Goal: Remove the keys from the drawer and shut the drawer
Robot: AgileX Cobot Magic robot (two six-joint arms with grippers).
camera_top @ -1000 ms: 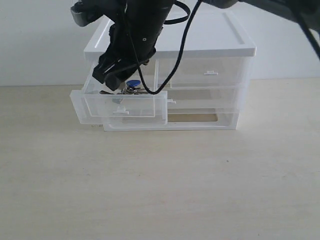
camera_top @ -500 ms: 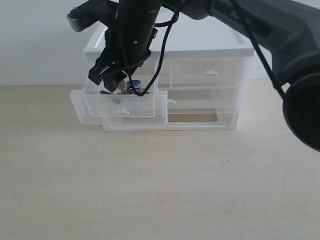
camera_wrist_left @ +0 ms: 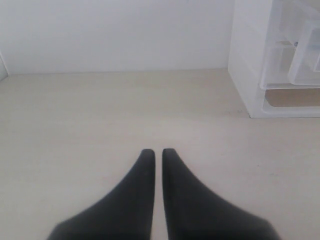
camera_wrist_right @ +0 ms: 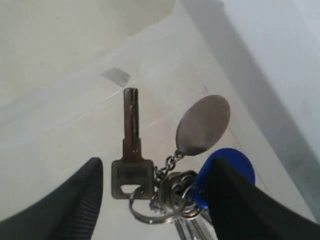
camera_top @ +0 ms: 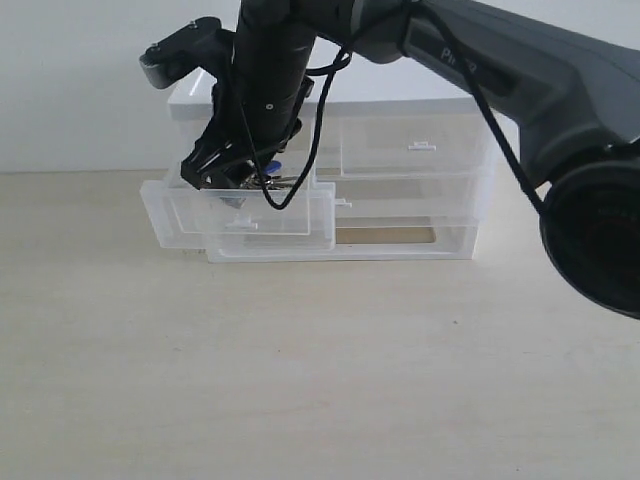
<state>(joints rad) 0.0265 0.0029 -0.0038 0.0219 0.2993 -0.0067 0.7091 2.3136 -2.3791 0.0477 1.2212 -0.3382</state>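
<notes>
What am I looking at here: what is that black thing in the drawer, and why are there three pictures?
It is a robot with two arms, each ending in a two-fingered gripper. The wide picture comes from a camera standing off the arms. It looks at a table with a clear plastic organizer on it. The other two pictures come from small cameras on the arms' wrists, so the black shapes in them are the grippers' own fingers.

The right gripper is down in the open drawer at the organizer's top left. Its wrist picture shows the fingers spread on either side of the keys, which lie on the drawer's floor and are not gripped yet.

The left gripper is shut, holds nothing and hangs above the table off to the organizer's side.
</notes>
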